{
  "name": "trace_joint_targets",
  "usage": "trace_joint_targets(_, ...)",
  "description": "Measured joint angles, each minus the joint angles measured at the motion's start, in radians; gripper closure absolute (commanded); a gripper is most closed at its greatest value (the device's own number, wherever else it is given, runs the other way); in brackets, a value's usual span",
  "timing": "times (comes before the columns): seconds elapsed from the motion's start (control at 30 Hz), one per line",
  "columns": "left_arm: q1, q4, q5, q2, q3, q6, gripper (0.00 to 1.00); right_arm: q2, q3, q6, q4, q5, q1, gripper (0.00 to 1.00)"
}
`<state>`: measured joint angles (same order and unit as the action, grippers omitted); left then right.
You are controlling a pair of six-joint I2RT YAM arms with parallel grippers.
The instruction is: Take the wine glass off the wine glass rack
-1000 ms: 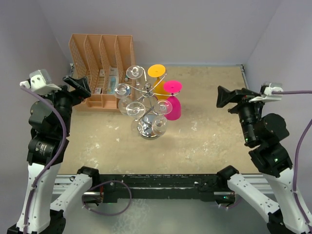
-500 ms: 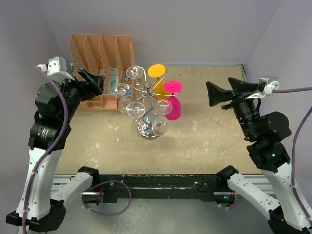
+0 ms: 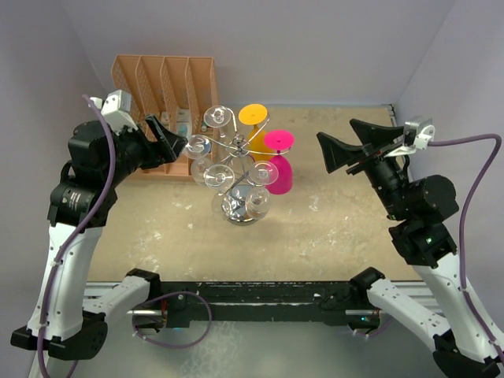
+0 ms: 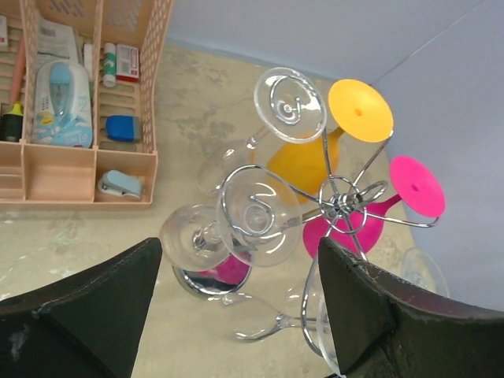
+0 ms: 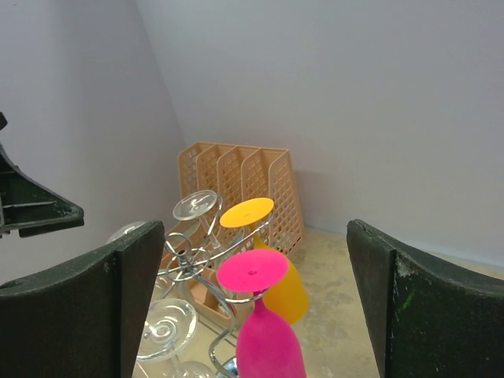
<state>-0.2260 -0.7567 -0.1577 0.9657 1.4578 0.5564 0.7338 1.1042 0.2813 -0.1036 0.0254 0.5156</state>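
Spread wide and empty, the left gripper [image 3: 177, 142] faces the wine glass rack [image 3: 240, 148] just ahead, so it should close gently on the nearest clear wine glass [image 3: 198, 145] at its stem and slide it outward along the wire, while the right gripper [image 3: 335, 148] is also spread.

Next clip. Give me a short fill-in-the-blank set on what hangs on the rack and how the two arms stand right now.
1. On the wine glass rack, the orange glass hangs next to a ____ one.
2. In the top view, the slotted organizer stands behind the rack and to its ____.
3. The right gripper has its jaws ____, with nothing between them.
4. The left gripper, jaws apart, holds ____.
Missing words: pink; left; open; nothing.
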Motion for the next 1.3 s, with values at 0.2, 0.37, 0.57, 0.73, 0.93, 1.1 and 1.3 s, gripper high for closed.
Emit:
trace_joint_targets(0.2,0.0,-0.08,0.016,0.079,0.051,-0.056,0.24,0.011,0.0,0.0,-0.009,-0.018,0.0,0.0)
trace_joint_targets(0.37,0.0,-0.116,0.018,0.121,0.074,-0.087,0.33,0.012,-0.007,0.0,-0.017,-0.018,0.0,0.0)
trace_joint_targets(0.57,0.0,-0.123,-0.007,0.121,0.074,-0.014,0.37,0.013,-0.016,0.005,-0.021,-0.021,0.0,0.0)
trace_joint_targets(0.73,0.0,-0.1,-0.02,0.112,0.041,0.089,0.4,0.012,-0.017,0.015,-0.032,-0.022,0.0,0.0)
trace_joint_targets(0.93,0.0,-0.062,-0.047,0.103,-0.024,0.187,0.51,0.01,-0.024,0.026,-0.042,-0.022,0.0,0.0)
trace_joint_targets(1.1,0.0,-0.011,-0.048,0.088,-0.076,0.254,0.6,0.004,-0.033,0.035,-0.046,-0.022,0.0,0.0)
trace_joint_targets(1.3,0.0,0.045,-0.049,0.067,-0.132,0.328,0.64,-0.002,-0.033,0.045,-0.047,-0.022,0.0,0.0)
